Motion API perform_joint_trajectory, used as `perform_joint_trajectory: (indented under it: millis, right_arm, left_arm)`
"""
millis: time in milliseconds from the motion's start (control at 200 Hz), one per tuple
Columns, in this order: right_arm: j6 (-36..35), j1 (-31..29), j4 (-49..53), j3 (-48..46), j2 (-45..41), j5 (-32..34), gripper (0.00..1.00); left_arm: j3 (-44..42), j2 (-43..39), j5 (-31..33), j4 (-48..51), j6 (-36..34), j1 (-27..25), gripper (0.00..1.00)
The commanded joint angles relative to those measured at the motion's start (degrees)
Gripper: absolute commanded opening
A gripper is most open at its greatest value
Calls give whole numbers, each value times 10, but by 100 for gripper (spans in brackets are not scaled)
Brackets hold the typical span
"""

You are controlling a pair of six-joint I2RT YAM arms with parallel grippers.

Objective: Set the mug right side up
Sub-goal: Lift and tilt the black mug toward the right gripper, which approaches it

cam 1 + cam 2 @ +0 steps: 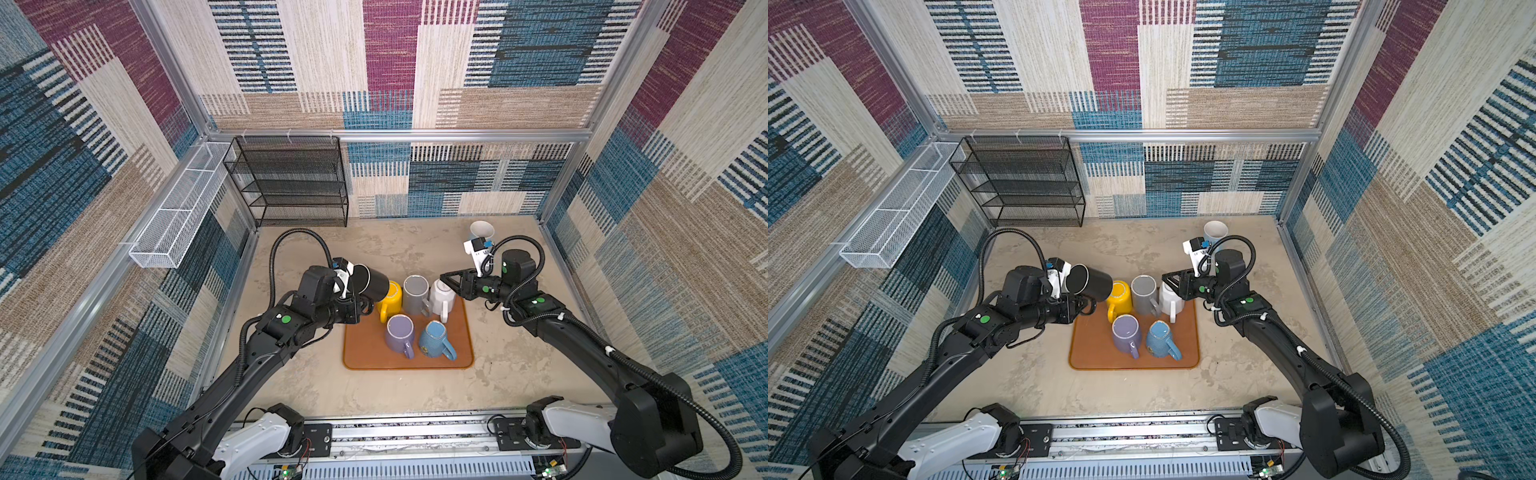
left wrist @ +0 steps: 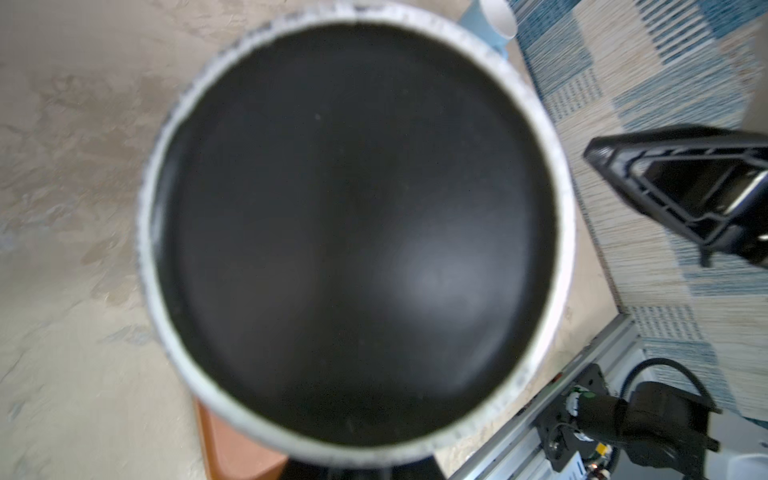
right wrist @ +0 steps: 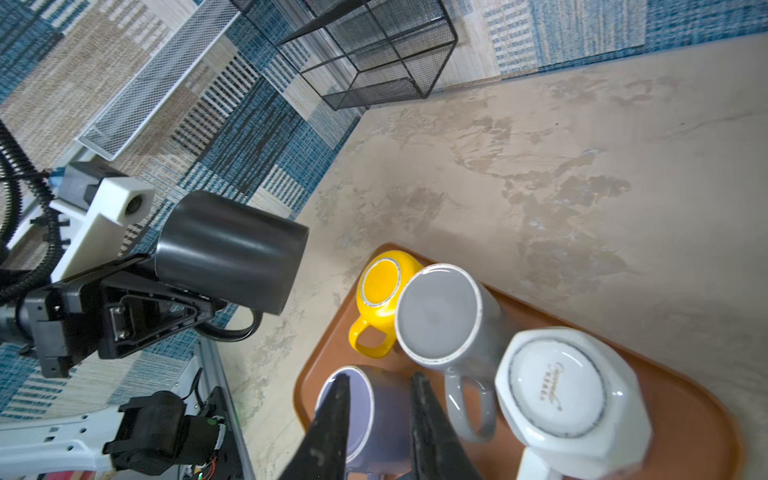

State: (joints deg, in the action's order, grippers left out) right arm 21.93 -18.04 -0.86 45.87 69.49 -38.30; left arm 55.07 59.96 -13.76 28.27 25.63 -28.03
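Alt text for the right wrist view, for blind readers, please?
The left gripper holds a black mug on its side above the table. A yellow mug, grey mug, white mug and purple mug stand upside down on a brown tray.

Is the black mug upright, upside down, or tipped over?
Tipped: the black mug lies sideways in the air, held by the left gripper.
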Motion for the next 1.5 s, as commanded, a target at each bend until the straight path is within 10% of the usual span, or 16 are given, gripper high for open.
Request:
perform_joint_trajectory:
  millis: [0, 942, 1498]
  right_arm:
    - [42, -9, -73, -7, -3, -39, 28]
    - [205, -87, -362, 15, 55, -104, 24]
    - [208, -88, -359, 70, 60, -127, 56]
  left_arm:
    - [16, 1, -56, -126, 13, 7, 0]
    - [12, 59, -223, -501, 123, 35, 0]
    - [-39, 88, -286, -728, 229, 35, 0]
